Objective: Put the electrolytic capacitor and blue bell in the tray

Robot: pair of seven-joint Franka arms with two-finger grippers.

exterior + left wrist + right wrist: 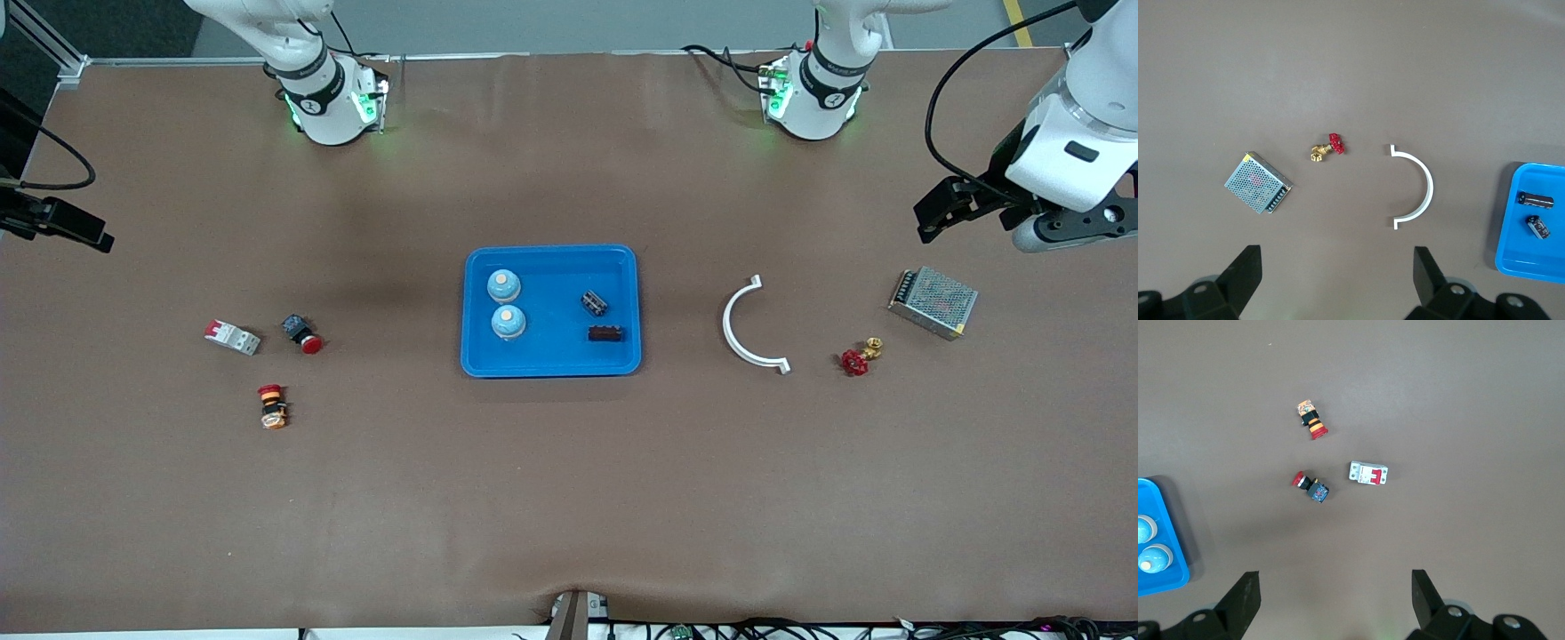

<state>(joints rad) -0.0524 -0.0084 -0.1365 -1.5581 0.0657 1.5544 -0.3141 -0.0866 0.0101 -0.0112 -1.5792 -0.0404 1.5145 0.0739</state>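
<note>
Front view | tray [551, 364] holds bells, capacitors | both grippers (raised) spread apart

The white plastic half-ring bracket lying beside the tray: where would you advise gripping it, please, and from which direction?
Grip the white plastic half-ring bracket at the middle of its arc, coming straight down from above. It lies flat on the brown table, and the thin curved band should fit between open fingers, one inside the curve and one outside. The left gripper, open above that end of the table, is probably best placed.
</note>
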